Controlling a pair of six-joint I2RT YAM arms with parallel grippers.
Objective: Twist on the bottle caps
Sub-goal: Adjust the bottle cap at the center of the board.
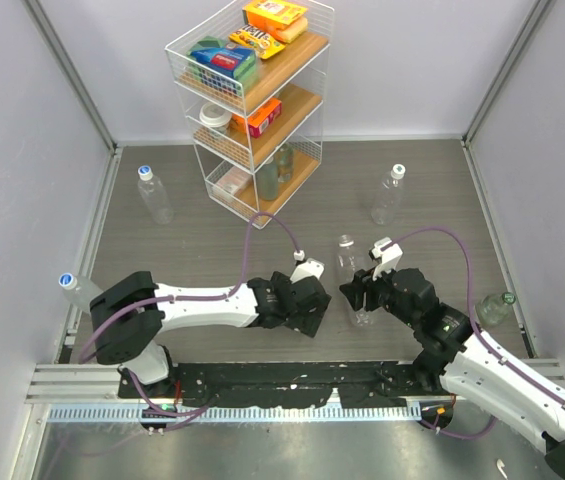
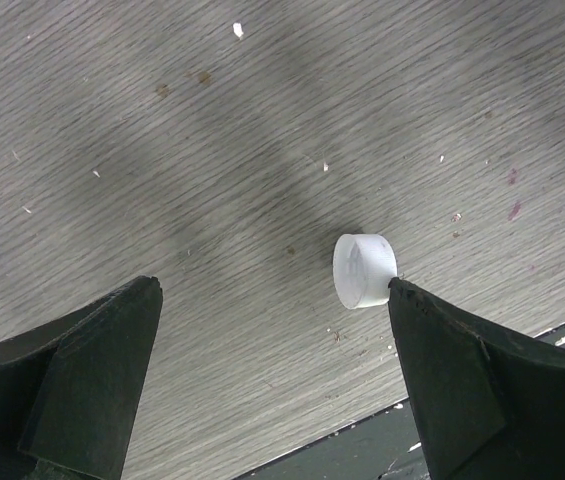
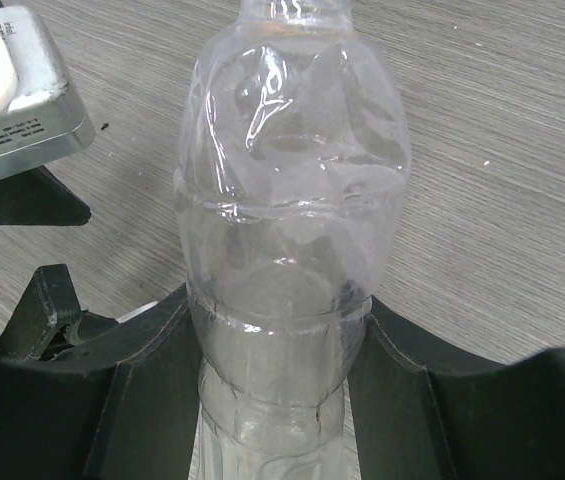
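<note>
Right now the left gripper (image 2: pixel 272 290) hangs spread wide and low over the table, holding nothing. The bottle cap (image 2: pixel 364 271) lies between its fingers, but hard up against one finger (image 2: pixel 462 370) rather than centred. That cap sits just left of the bottle (image 3: pixel 292 180), which is held tipped over with its neck bare. The right gripper (image 3: pixel 280 305) is clamped round the bottle's lower body. I'd say the step in hand is picking up the cap. It should go best if the left gripper shifts sideways to centre the cap before closing, or it may skid out. Meanwhile the bottle wants holding still. A wire shelf (image 1: pixel 252 100) stands well beyond the bottle.
</note>
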